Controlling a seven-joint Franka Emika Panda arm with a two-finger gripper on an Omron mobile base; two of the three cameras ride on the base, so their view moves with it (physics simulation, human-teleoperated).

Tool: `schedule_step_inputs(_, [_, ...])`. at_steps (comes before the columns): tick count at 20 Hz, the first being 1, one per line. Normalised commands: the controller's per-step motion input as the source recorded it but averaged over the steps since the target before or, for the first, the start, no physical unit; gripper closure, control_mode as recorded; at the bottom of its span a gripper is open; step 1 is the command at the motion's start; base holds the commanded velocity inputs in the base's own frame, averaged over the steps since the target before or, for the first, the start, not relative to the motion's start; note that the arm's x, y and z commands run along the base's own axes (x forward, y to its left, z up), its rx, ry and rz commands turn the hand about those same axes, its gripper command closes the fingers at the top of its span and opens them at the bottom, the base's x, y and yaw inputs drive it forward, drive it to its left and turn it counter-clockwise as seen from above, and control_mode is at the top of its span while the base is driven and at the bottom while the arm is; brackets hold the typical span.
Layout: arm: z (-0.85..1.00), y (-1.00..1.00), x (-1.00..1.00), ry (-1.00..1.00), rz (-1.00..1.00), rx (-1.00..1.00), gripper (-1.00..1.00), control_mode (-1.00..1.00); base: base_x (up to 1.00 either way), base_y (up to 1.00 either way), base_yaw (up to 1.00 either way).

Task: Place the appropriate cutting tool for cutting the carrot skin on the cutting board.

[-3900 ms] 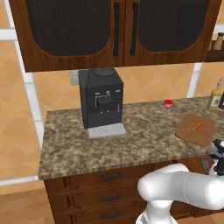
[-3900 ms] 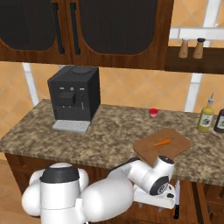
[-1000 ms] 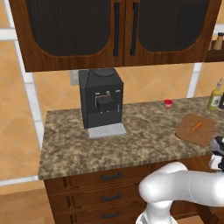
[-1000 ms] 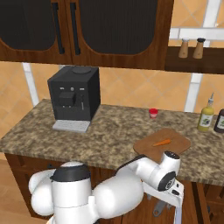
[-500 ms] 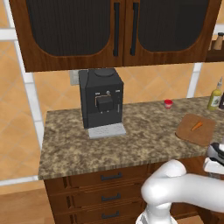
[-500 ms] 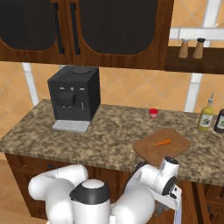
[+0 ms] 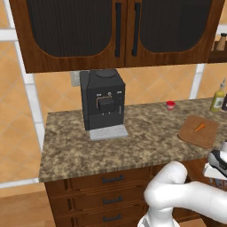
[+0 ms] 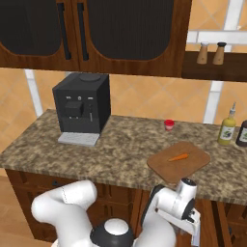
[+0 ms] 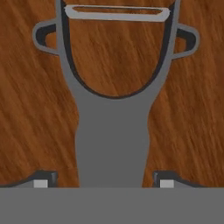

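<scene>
A grey Y-shaped peeler lies flat on brown wood grain in the hand view, blade bar at the top. My gripper is open right over its handle, and the fingertips stand either side without touching it. My gripper hangs below the counter's front edge at the right, near the right edge in the left base view. The small orange carrot lies on the brown cutting board on the counter's right part.
A black coffee machine stands at the counter's back left. A small red cup sits by the wall, and bottles stand at the far right. Dark cabinets hang above, with drawers below the counter edge.
The hand has sunk a little lower beside the counter front while the arm's elbow swung. Carrot, board and coffee machine have not moved.
</scene>
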Motion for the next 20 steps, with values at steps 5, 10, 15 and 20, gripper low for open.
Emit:
schedule_step_inputs(5, [-0.58,0.06,0.0,0.0,-0.01,0.0,1.0,-1.0,0.0,0.0,0.0])
schedule_step_inputs(10, [-0.19,0.2,-0.3,0.01,-0.02,0.0,1.0,-1.0,0.0,0.0,0.0])
schedule_step_inputs(15, [0.08,0.11,-0.6,0.01,-0.06,0.0,1.0,-1.0,0.0,0.0,0.0])
schedule_step_inputs(20, [0.87,0.07,-0.86,0.0,-0.09,0.0,1.0,-1.0,0.0,0.0,0.0])
